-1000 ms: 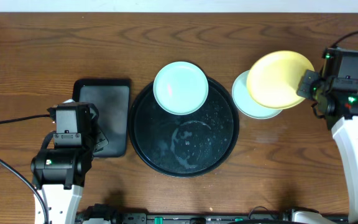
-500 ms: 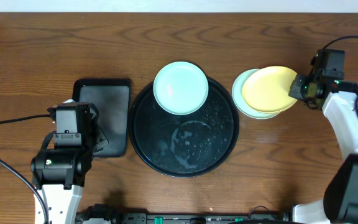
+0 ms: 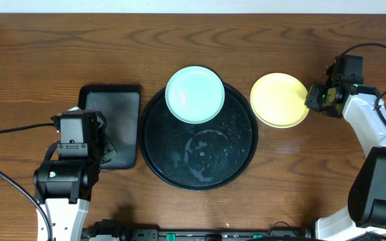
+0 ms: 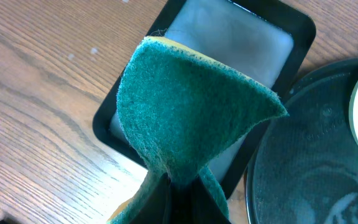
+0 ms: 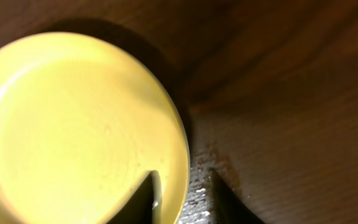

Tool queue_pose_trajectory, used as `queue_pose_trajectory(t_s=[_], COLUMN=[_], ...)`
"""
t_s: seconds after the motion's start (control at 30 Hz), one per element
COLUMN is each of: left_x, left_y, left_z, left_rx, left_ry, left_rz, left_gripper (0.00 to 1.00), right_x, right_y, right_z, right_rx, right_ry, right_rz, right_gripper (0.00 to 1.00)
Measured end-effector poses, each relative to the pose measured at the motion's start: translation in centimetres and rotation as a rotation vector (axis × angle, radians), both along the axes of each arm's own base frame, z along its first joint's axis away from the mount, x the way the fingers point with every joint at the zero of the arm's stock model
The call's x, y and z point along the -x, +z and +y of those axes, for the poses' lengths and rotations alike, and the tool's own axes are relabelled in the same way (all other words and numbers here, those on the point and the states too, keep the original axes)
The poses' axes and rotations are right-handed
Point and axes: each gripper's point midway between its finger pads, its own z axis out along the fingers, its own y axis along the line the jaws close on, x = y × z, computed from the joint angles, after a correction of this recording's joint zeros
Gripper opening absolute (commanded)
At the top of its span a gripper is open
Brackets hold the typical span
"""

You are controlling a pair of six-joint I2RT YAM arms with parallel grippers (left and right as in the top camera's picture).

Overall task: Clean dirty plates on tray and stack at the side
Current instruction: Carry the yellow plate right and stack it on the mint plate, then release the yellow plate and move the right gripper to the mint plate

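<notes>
A pale yellow plate (image 3: 279, 99) lies flat on the table right of the round black tray (image 3: 179, 175); the aqua plate beneath it is hidden. Another aqua plate (image 3: 194, 94) sits on the tray's far rim. My right gripper (image 3: 311, 99) is at the yellow plate's right rim. In the right wrist view its fingers (image 5: 182, 193) straddle the rim of the plate (image 5: 79, 124), with a gap on the outer side, open. My left gripper (image 3: 79, 144) is shut on a green sponge (image 4: 185, 118) at its fingers (image 4: 179, 202).
A smaller black rectangular tray (image 3: 112, 107) lies left of the round tray, under the sponge (image 4: 241, 37). The round tray's floor is wet with suds (image 3: 203, 154). The round tray's rim (image 4: 272, 130) shows in the left wrist view.
My right gripper has lowered the yellow plate from a tilted hold in the air down flat onto the aqua plate, covering it. The left arm has not moved.
</notes>
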Motion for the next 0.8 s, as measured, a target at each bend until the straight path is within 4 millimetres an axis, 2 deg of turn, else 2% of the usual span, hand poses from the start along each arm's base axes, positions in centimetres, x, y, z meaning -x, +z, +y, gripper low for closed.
queue_pose_trajectory(t_s=[0.17, 0.27, 0.33, 0.37, 0.43, 0.53, 0.67, 0.8], left_x=[0.0, 0.0, 0.0, 0.0, 0.0, 0.0, -0.1, -0.1], left_y=[0.0, 0.0, 0.0, 0.0, 0.0, 0.0, 0.0, 0.0], left_z=[0.0, 0.0, 0.0, 0.0, 0.0, 0.0, 0.0, 0.0], left_rx=[0.000, 0.000, 0.000, 0.000, 0.000, 0.000, 0.000, 0.000], left_ry=[0.000, 0.000, 0.000, 0.000, 0.000, 0.000, 0.000, 0.000], left_rz=[0.000, 0.000, -0.001, 0.000, -0.001, -0.002, -0.003, -0.003], left_gripper=[0.08, 0.08, 0.08, 0.08, 0.08, 0.08, 0.07, 0.07], right_x=[0.6, 1.2, 1.4, 1.4, 1.0, -0.3, -2.0, -2.3], right_y=[-0.3, -0.4, 0.0, 0.4, 1.8, 5.2, 9.9, 12.0], right_z=[0.6, 1.8, 2.9, 3.4, 4.2, 6.2, 10.6, 15.2], right_rx=[-0.026, -0.080, -0.127, -0.148, -0.175, -0.186, -0.166, -0.158], right_ry=[0.022, 0.078, 0.120, 0.137, 0.168, 0.247, 0.407, 0.543], right_rz=[0.025, 0.047, 0.055, 0.054, 0.051, 0.018, -0.076, -0.146], right_gripper=[0.72, 0.89, 0.93, 0.99, 0.99, 0.99, 0.99, 0.99])
